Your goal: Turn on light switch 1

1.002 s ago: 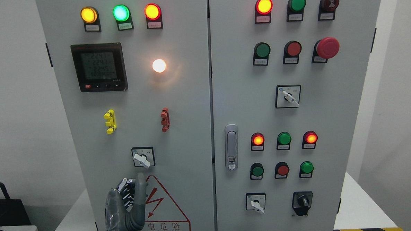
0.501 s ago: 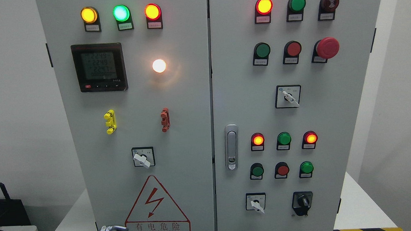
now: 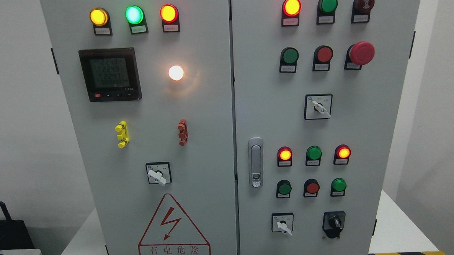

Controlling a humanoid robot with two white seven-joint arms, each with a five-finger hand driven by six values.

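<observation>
Rotary switch [image 3: 158, 174] at lower left of the frame, handle pointing down-right; white lamp [image 3: 176, 72] above it glows. Neither robot hand is in view, so finger state cannot be told.

No part of the robot's body shows in the head view (neither arm nor hand reaches into it). Its colours, shapes, cables, screws and markings cannot be told.
</observation>
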